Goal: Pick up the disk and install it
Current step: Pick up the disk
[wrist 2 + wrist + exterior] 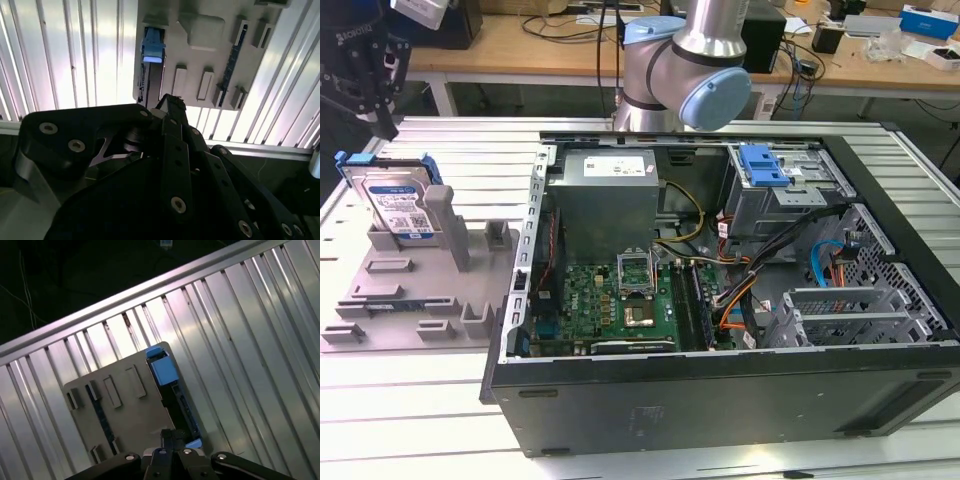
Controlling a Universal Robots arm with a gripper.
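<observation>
Exterior view: we see the tool (386,122) hanging at the exterior view's left, above the desk (450,420) of ribbed metal slats, its fingertips drawn together with nothing between them. The disk (398,205) stands on edge in a grey fixture plate (390,300) just below the tool and apart from it, with its blue carrier bracket along the upper edge and its label facing the camera. To the exterior view's right of the plate lies an open computer case (720,400), and the arm (690,60) rises behind it. Second wrist view: we look past the black linkages of the tool (167,100), which converge to a closed tip. The disk (152,47) appears edge-on beyond that tip, its blue bracket bright against the fixture plate (200,30), with a clear gap between tip and disk. First wrist view: the tool (168,437) again shows its fingertips meeting. The disk (162,370) stands at the edge of the fixture plate (125,415), near the tool but not touched by it.
</observation>
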